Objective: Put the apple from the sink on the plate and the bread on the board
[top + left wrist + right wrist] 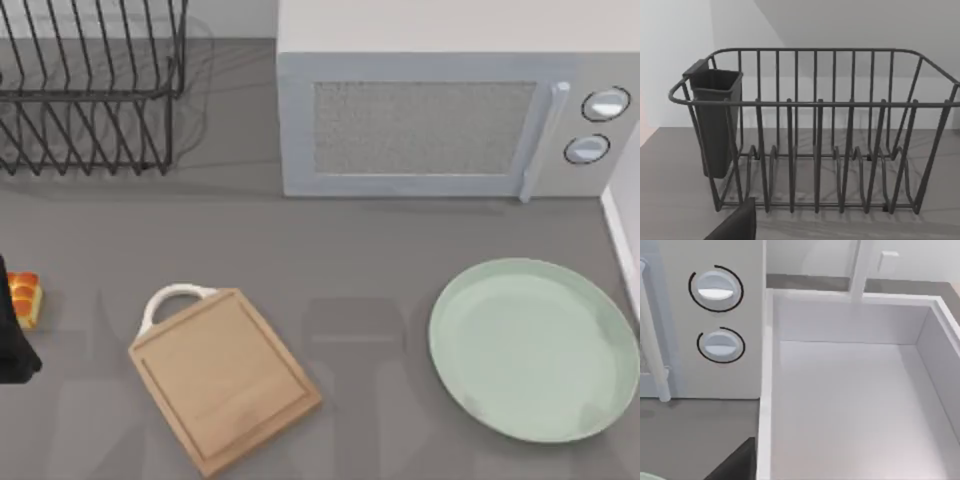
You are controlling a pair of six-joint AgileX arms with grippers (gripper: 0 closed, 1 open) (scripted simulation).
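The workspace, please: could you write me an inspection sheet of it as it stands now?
Surface: grey table, flat and dry-looking.
Job's things: bread at the table's far left edge, partly hidden by a dark arm part; board lying askew at front left, bare; plate at front right, bare; sink beside the microwave, the part in view holds no apple.
Clutter: dish rack at back left with a dark cup holder; microwave at the back, door shut.
Grippers: a dark gripper part at the lower edge of each wrist view; fingers not judged.
Cables: nothing seen.
Surroundings: pale wall behind the rack.
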